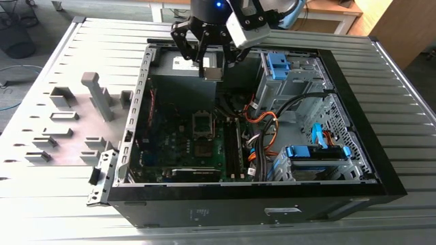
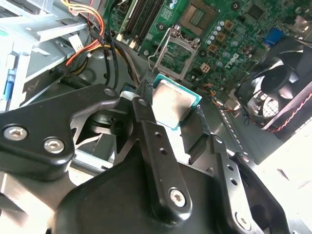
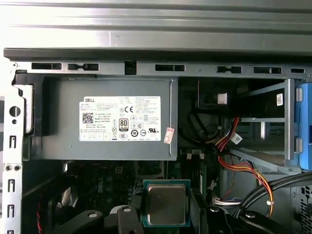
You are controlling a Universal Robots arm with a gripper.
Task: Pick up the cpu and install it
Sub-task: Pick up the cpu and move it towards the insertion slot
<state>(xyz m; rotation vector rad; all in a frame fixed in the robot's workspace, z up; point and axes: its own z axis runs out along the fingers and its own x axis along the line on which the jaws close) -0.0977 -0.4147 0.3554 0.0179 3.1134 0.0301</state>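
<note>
Second wrist view: the end effector [image 2: 173, 113] grips the cpu [image 2: 171, 100] by its edges, in the air over the open computer case [image 1: 225, 206], short of the socket [image 2: 176, 54]. Its frame seems lifted. Best done level, square to the socket, with no pressing.

Open case [image 1: 361, 127] on slatted counter [image 1: 102, 46]: top side fully open, with free air above the motherboard [image 1: 173, 148] and over the socket frame [image 1: 203, 122]. Obstacles inside: power supply [image 3: 107, 119] at the end by the gripper [image 1: 211, 69]; metal drive cage [image 1: 289, 76] and blue-handled caddy [image 1: 310, 152] toward the exterior view's right; orange and black cable bundle [image 1: 262, 125] just beside the socket frame; fan [image 2: 275, 92] close to the board. The gripper, jaws closed on the cpu [image 1: 212, 74], hangs above the case near the power supply; grey holder blocks [image 1: 95, 97] stand well apart on the counter.
</note>
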